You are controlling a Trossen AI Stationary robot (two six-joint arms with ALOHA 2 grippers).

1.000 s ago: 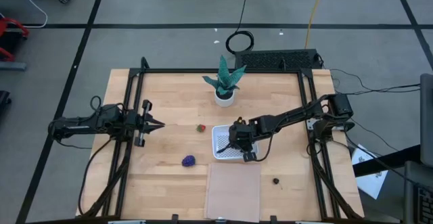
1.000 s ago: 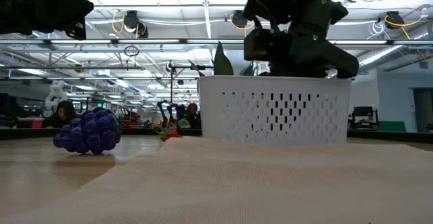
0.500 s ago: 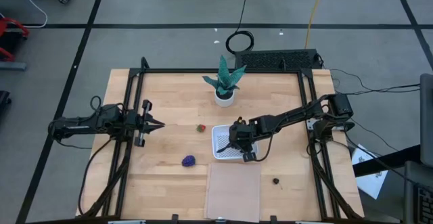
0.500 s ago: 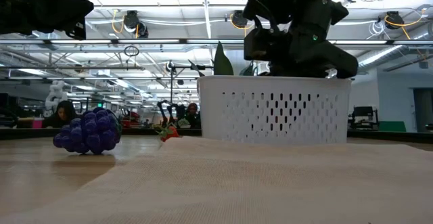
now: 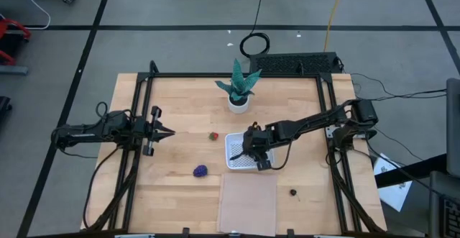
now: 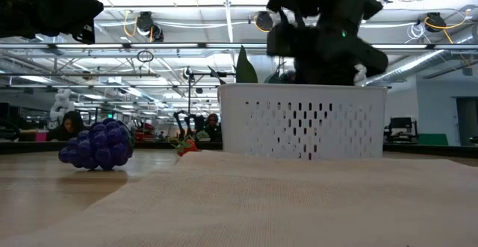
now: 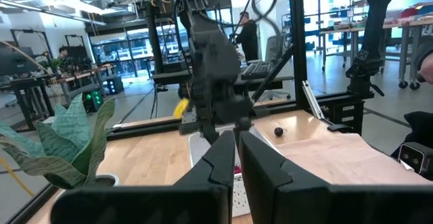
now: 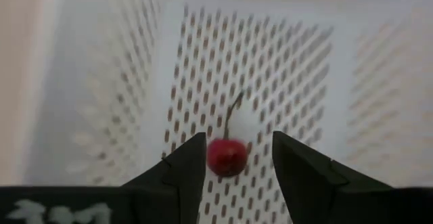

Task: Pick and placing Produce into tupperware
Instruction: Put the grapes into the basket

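Note:
The white tupperware [image 5: 231,159] sits at mid table. My right gripper [image 5: 252,152] hovers over it, open; in the right wrist view a small dark red fruit with a stem [image 8: 226,156] lies on the tupperware's dotted bottom [image 8: 284,82], between my right gripper's [image 8: 238,143] two fingers and clear of both. The purple cluster [image 5: 200,171] lies on the table left of the tupperware, the red-and-green piece [image 5: 213,135] by its far left corner, the blackish fruit [image 5: 292,192] to its near right. My left gripper [image 5: 167,131] waits, shut, at the table's left.
A flat tan sheet [image 5: 248,202] lies just near of the tupperware. A green plant in a white pot [image 5: 238,100] stands at the far edge. Black frame rails [image 5: 136,144] run along the table's left and right sides. People show in the room behind.
My right gripper has moved up a little above the tupperware and shows blurred in the low view. Everything else on the table has stayed where it was.

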